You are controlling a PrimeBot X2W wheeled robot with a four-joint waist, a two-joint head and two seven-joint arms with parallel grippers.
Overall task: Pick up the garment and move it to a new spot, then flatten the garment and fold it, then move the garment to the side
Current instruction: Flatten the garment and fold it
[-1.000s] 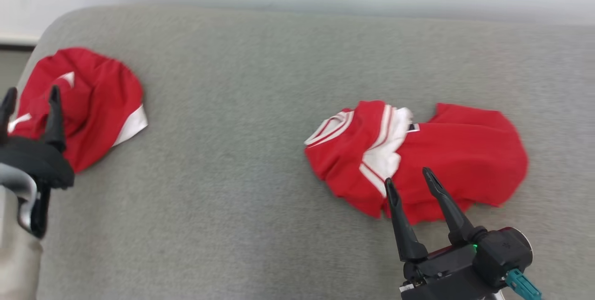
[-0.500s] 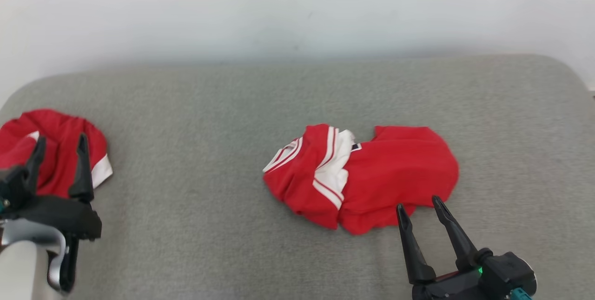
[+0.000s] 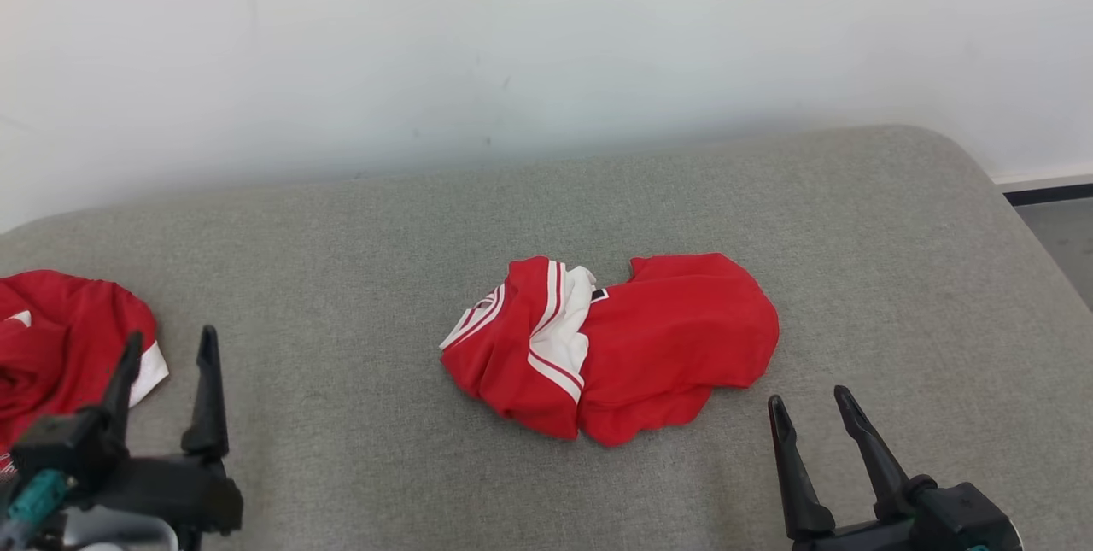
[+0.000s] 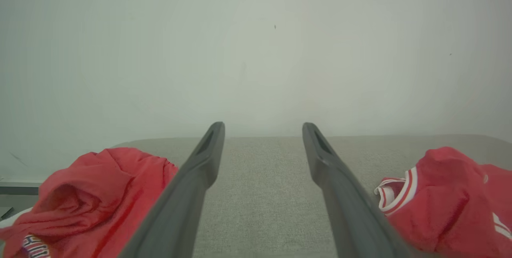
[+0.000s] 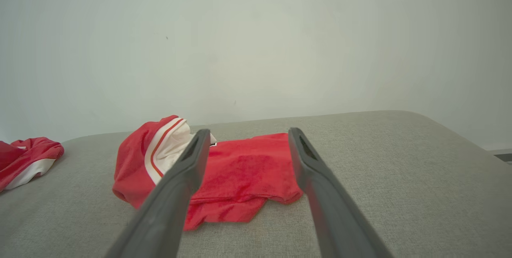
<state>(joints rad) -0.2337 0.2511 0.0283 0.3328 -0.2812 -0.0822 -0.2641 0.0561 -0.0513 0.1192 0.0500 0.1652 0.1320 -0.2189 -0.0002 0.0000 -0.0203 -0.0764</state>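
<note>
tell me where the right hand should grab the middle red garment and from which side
Probably the raised bunch at the white striped trim of the garment, with the right hand descending from the near side: that fold stands up, while the rest lies flat.

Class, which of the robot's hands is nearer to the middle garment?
Right. The right hand sits open just off the near right edge of the middle garment; the left hand sits open far to its left, beside the other garment.
</note>
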